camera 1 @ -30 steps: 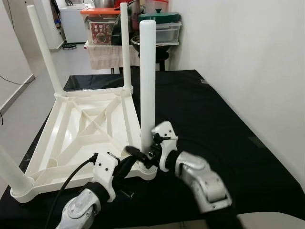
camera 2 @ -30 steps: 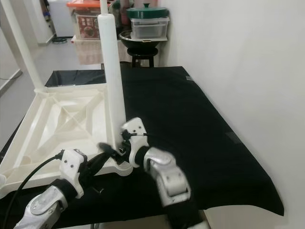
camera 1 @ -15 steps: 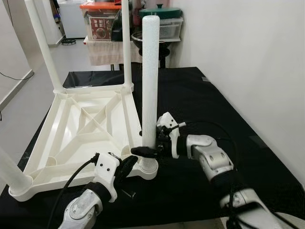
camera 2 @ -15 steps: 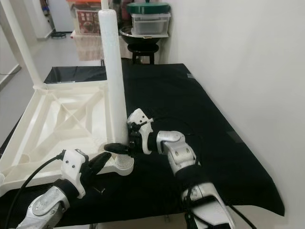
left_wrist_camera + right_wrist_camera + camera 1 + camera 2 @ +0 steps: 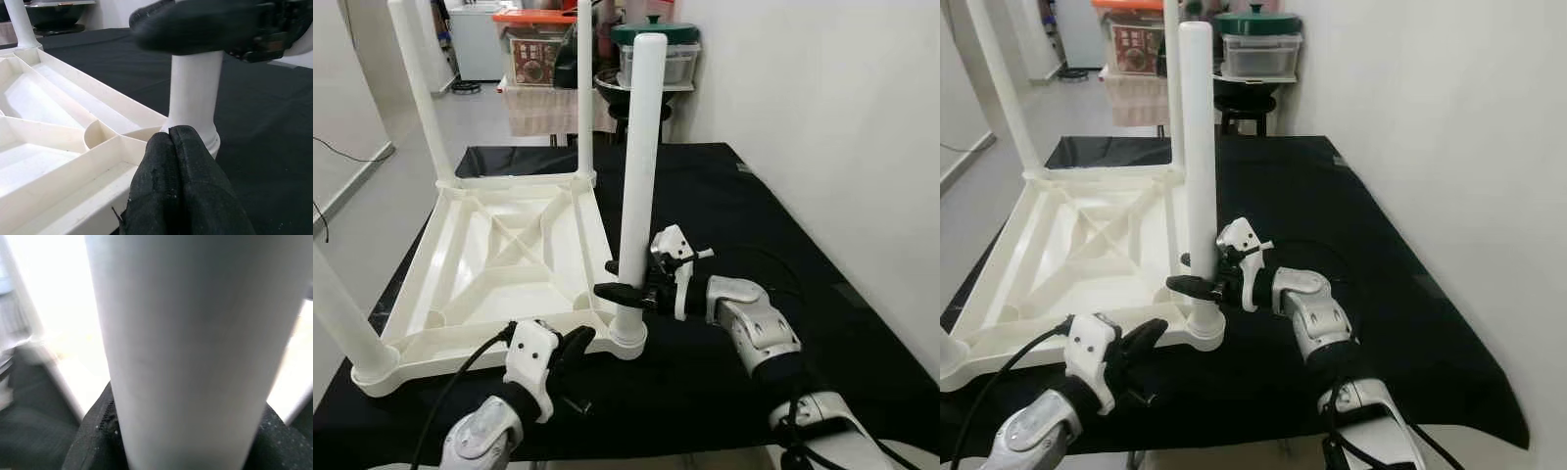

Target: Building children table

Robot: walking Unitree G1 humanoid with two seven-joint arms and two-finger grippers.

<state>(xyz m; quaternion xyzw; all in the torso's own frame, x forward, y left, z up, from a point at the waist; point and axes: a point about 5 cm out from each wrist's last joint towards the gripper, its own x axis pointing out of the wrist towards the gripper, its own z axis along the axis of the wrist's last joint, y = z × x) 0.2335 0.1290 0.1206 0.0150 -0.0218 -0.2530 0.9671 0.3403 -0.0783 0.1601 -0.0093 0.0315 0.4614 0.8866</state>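
Observation:
A white plastic children's table (image 5: 509,255) lies upside down on the black cloth, with legs standing up from its corners. My right gripper (image 5: 619,279) is shut on the near right leg (image 5: 638,166) just above its socket (image 5: 626,338). In the right wrist view that leg (image 5: 190,347) runs between the two black fingers (image 5: 93,440). My left gripper (image 5: 579,340) is shut with nothing in it, its fingertips (image 5: 171,142) pressed together at the table's front rim, close beside the same socket.
The black-covered worktop (image 5: 754,225) runs along a white wall on the right. A small dark part (image 5: 576,403) sticks out from my left gripper. Boxes and a green-lidded pot (image 5: 656,34) stand on a shelf behind.
The camera has shifted. My right arm has stretched out and now grips the leg slightly higher, and the leg stands straighter. My left gripper has drawn back a little from the socket.

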